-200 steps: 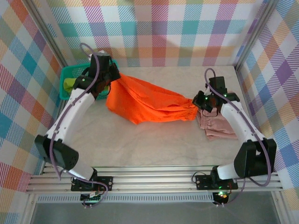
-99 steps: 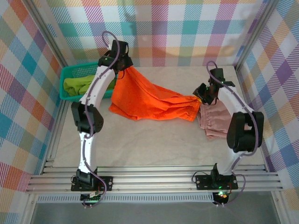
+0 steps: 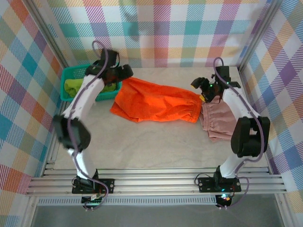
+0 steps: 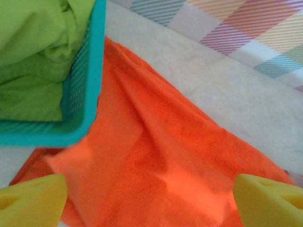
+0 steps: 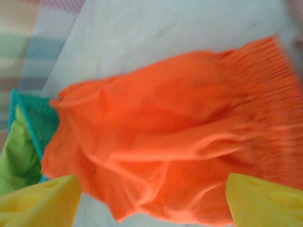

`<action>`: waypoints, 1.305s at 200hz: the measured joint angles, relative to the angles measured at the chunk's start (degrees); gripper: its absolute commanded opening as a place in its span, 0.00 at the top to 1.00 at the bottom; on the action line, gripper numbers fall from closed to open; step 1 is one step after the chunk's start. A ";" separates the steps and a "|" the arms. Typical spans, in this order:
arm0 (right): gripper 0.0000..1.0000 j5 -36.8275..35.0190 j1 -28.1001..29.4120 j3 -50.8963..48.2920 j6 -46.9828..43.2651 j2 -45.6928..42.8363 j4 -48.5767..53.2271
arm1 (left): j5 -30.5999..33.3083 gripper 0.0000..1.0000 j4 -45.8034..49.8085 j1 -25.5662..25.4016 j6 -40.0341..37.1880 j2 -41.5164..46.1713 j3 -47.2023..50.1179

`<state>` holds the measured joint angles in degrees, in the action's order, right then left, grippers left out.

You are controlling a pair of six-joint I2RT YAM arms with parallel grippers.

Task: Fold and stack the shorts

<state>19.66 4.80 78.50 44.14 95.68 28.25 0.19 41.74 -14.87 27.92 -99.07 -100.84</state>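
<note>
Pale table, bright plaid walls all around. The orange shorts lie spread across the middle of the table between my two arms, rumpled and not yet folded. My left gripper hangs over their far left corner with its fingers spread wide, nothing in them. Right beside that corner sits the teal basket, the green shorts bunched inside it. Over on the right, my right gripper hovers above the gathered waistband, fingers also parted and empty. The pink shorts lie folded beside that waistband, partly under my right arm. Whether orange overlaps pink there, I can't quite tell.
</note>
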 measured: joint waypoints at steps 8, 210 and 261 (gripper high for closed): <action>0.19 0.55 1.99 -1.36 -0.24 -1.38 -0.70 | 0.11 0.10 -2.27 0.00 0.76 6.51 7.17; 0.16 2.27 16.20 -5.55 -5.44 11.43 -5.11 | -0.87 0.39 -29.59 6.19 5.46 -4.66 33.46; 0.16 2.03 16.20 -5.73 -6.08 11.45 -5.09 | -2.89 0.52 -32.81 6.19 4.81 -8.76 29.66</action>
<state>21.69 20.99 72.77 38.06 107.13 23.16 -2.70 8.93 -8.69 32.73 -107.83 -71.18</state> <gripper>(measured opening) 0.834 0.524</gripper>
